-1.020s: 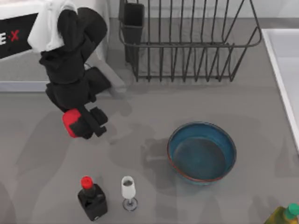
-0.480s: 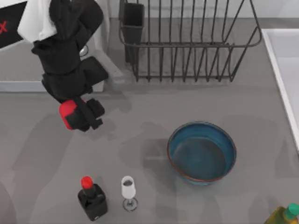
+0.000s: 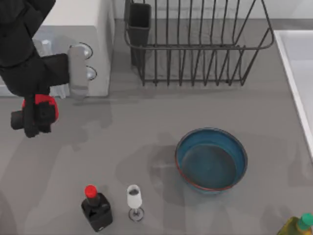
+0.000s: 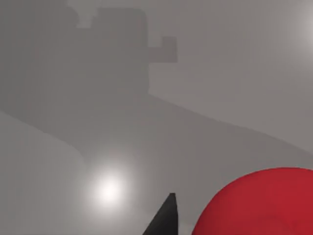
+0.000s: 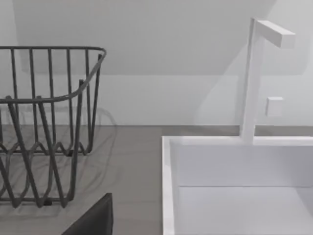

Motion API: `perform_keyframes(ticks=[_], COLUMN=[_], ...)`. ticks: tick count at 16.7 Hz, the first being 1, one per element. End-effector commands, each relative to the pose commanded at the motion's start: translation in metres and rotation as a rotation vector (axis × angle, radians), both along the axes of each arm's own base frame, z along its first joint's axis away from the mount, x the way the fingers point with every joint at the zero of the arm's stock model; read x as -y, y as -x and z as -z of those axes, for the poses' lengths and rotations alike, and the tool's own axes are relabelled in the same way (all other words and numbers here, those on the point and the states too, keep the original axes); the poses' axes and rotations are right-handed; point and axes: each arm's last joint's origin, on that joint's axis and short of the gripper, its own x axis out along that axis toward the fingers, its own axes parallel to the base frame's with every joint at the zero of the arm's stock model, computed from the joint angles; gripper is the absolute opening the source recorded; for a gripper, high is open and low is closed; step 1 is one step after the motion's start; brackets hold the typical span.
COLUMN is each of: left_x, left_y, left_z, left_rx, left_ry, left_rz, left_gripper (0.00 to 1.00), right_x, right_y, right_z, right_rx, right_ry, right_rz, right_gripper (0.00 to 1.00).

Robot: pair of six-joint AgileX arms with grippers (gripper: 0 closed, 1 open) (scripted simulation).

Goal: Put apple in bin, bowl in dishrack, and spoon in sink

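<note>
Carrying apple (image 3: pixel 45 106) clamped in left hand (image 3: pixel 35 116) above bench (image 3: pixel 146 127) near its left edge, just off microwave (image 3: pixel 83 49): hold grip firm, clear microwave, release only once over bin; bowl (image 3: pixel 211 159) waiting mid-bench toward right edge, below dishrack (image 3: pixel 195 44).

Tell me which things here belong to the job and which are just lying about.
Job:
- small red apple, held in the left gripper
- wide blue bowl
- black wire dishrack
- pale sink

Lying about:
- white microwave
- dark red-capped bottle
- wine glass
- green-capped bottle
</note>
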Motion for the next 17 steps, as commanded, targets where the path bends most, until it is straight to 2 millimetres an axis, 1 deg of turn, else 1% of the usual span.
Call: perform_keyframes(ticks=[4,7,12,17], left_x=[-0.04,-0.068,-0.107,-0.135], left_y=[0.021,0.039,0.069,0.094], left_z=[-0.019,-0.026,-0.028,-0.025], left_rx=[0.016,0.011,-0.015,-0.042], left_ry=[-0.014,-0.032,-0.064,-0.109], left_rz=[0.363,0.646,1.053,1.403], left_gripper=[0.0,0.0,0.0,0.0], right_x=[0.0,0.0,0.0,0.0], right_y=[0.0,0.0,0.0,0.0], right_z=[0.0,0.0,0.0,0.0], right_rx=[0.0,0.0,0.0,0.0], right_ry=[0.0,0.0,0.0,0.0], right_rz=[0.0,0.0,0.0,0.0], right_gripper=[1.0,1.0,1.0,1.0])
